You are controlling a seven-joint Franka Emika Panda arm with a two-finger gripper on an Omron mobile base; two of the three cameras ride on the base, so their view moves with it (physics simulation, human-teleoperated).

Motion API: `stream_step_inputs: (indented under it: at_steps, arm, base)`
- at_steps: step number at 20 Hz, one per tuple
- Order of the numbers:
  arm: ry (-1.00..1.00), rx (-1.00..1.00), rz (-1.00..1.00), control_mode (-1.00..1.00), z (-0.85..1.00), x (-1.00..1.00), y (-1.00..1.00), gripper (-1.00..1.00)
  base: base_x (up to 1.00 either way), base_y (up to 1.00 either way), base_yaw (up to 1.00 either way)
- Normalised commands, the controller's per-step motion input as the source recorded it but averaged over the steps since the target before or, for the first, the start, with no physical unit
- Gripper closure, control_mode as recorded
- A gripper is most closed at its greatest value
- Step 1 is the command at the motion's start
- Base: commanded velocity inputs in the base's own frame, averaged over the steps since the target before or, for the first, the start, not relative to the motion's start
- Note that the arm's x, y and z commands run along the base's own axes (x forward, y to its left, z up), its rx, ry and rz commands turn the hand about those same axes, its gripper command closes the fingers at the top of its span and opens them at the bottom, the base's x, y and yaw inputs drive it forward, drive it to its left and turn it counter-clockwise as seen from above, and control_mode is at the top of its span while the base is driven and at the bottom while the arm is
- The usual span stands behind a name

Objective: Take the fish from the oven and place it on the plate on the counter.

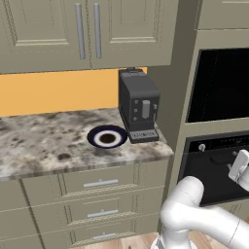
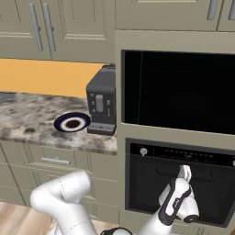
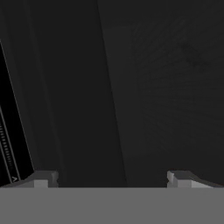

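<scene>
A long speckled counter (image 1: 44, 146) sits over beige drawers (image 1: 97, 184) with silver handles. On it lies a small round plate (image 1: 107, 136) with a dark blue rim, a white ring and a brown middle. Just beside the plate, on its right, stands a dark coffee machine (image 1: 139, 104). The oven (image 1: 214, 168) is on the right, door shut. The robot's white arm (image 1: 194, 211) bends up in front of it, and its hand (image 1: 240, 165) is close to the oven door.

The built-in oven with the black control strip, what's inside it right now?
The built-in oven with the black control strip has its dark door closed, so racks and any fish stay hidden. The open tool is at the door.
</scene>
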Motion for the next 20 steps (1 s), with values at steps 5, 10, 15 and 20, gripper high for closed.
stream_step_inputs:
  at_steps: [5, 10, 15, 20]
  arm:
    - [0.0, 0.0, 0.0, -1.0, 0.0, 0.0, 0.0, 1.0]
    - [0.0, 0.0, 0.0, -1.0, 0.0, 0.0, 0.0, 1.0]
    - [0.0, 0.0, 0.0, -1.0, 0.0, 0.0, 0.0, 1.0]
    - [0.0, 0.0, 0.0, -1.0, -0.07, -0.01, 0.0, 1.0]
  base:
    - [0.0, 0.0, 0.0]
    - [0.0, 0.0, 0.0]
    - [0.0, 0.0, 0.0]
    - [0.0, 0.0, 0.0]
